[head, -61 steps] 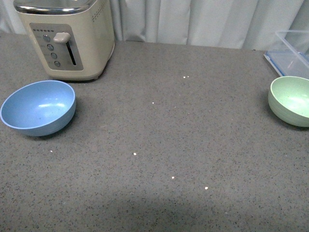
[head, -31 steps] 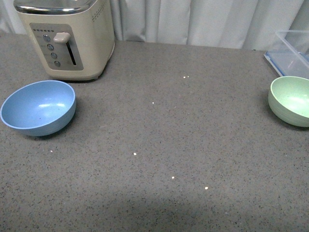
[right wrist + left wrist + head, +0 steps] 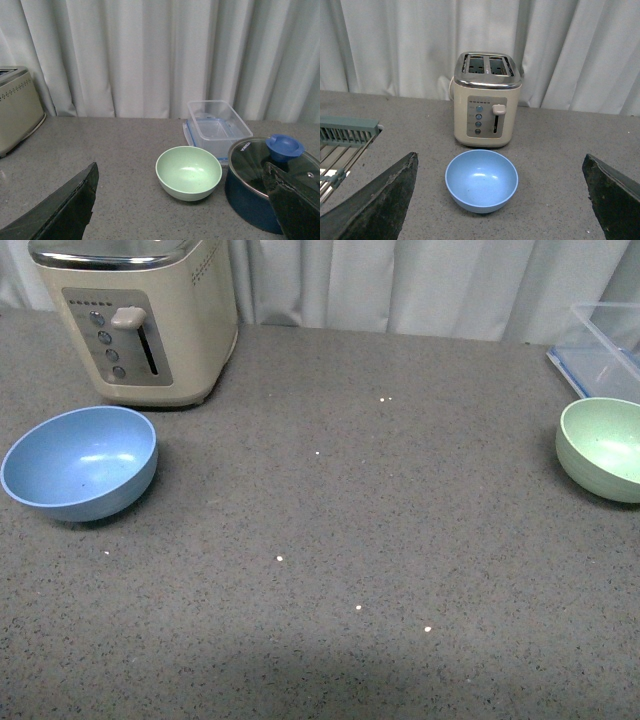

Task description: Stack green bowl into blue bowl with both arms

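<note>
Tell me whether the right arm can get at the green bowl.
Probably yes: the green bowl sits straight ahead of the open right pincer, with bare table between; the pot stands close beside it.

Before the left gripper [image 3: 500, 156], jaws wide, the counter [image 3: 555, 145] lies bare up to the blue bowl [image 3: 481, 180]. The toaster [image 3: 486, 100] blocks just behind it, with a rack [image 3: 347, 132] well aside. Before the right gripper [image 3: 181, 167], also wide, bare counter reaches the green bowl [image 3: 188, 172]. A box [image 3: 217, 122] stands just behind it and a pot [image 3: 245, 190] close beside it.
</note>
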